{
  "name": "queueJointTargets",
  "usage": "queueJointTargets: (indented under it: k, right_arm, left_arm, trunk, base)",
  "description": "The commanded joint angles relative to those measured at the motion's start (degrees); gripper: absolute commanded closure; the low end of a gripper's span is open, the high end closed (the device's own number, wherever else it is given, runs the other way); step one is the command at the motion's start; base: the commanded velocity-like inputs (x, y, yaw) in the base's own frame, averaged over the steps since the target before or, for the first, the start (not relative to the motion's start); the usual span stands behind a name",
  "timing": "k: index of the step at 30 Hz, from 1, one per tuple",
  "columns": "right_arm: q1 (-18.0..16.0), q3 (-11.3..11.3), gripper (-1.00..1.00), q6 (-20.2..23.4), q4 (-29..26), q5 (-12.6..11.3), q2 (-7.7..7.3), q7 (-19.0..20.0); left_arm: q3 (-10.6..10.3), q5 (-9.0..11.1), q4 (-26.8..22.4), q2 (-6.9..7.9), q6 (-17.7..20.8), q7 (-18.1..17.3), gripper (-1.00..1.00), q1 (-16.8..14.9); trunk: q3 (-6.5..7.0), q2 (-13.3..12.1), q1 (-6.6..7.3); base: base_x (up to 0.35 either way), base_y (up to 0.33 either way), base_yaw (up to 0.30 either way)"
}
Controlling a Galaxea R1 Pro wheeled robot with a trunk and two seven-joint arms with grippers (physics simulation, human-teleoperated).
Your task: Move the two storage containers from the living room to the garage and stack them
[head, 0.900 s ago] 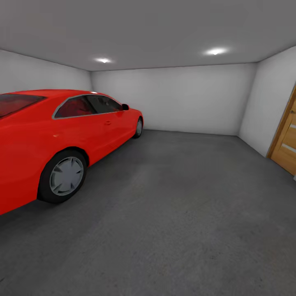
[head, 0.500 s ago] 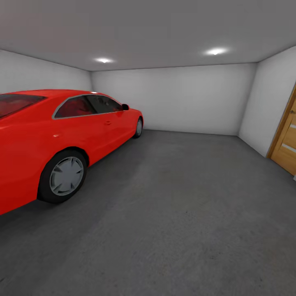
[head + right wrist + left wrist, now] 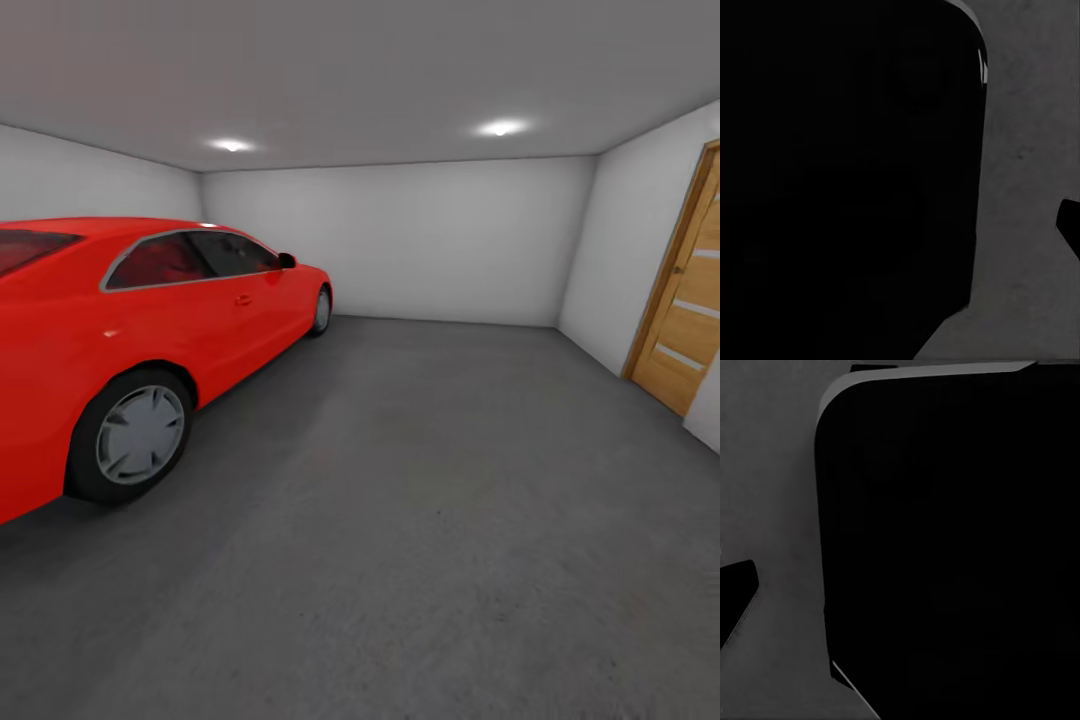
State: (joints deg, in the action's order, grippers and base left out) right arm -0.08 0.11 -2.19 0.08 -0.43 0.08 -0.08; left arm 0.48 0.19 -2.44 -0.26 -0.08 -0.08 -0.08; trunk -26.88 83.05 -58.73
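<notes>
I am in the garage, facing its white-grey back wall point(image 3: 430, 250) across the dark grey concrete floor point(image 3: 420, 500). The two storage containers are out of view. In the left wrist view a large black rounded body point(image 3: 945, 547) sits over grey floor point(image 3: 772, 510), with a small black tip point(image 3: 735, 600) at the frame edge. The right wrist view has a similar black body point(image 3: 847, 172) over floor point(image 3: 1027, 150) and a black tip point(image 3: 1071, 225) at the edge. Neither view shows how the jaws stand.
A red car point(image 3: 120, 320) is parked along the left side, its rear wheel point(image 3: 135, 435) closest to me. A wooden door point(image 3: 685, 310) is set in the right wall. Open floor stretches from the car to that wall. Two spotlights shine in the grey ceiling.
The whole head picture has slid left, so the camera has turned right. More of the wooden door shows now. The car itself has not moved.
</notes>
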Motion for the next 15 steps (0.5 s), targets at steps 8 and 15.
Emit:
queueJointTargets:
  k: [8, 15]
  right_arm:
    - [0.0, -0.4, -1.0, -0.8, 0.0, -0.3, 0.01, -0.1]
    - [0.0, -0.2, -1.0, -6.0, 0.0, -0.4, 0.08, -0.1]
  left_arm:
    - [0.0, 0.0, -0.1, -0.01, 0.0, 0.0, -1.0, 0.0]
    - [0.0, -0.1, -0.1, -0.04, -0.2, 0.0, -1.0, 0.0]
  trunk:
    - [-0.05, 0.0, 0.0]
    - [-0.21, 0.0, 0.0]
  base:
    - [0.0, 0.0, -0.283]
    - [0.0, 0.0, -0.279]
